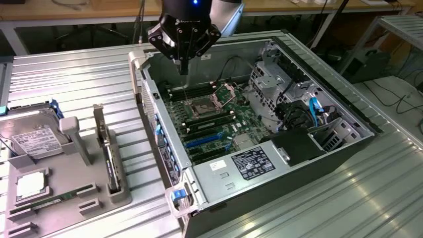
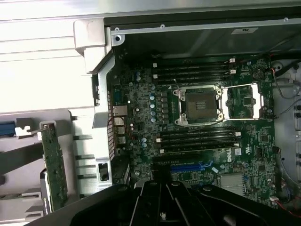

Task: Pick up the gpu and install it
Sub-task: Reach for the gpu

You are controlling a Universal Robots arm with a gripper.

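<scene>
My pincer [image 1: 184, 68] hung closed and empty over the motherboard [image 1: 215, 124] inside the open computer case [image 1: 334, 96]. The gpu [image 1: 111, 158] [image 2: 54, 174] stood on edge in the grey holder [image 1: 69, 191] on the bench [image 1: 79, 82], beside the case.

The arm [image 1: 225, 17] is being cut off by the exterior view's upper edge, the hard drive [image 1: 29, 141] by its left. In the wrist view, the motherboard [image 2: 197, 136] is being partly covered by the gripper [image 2: 162, 202].
</scene>
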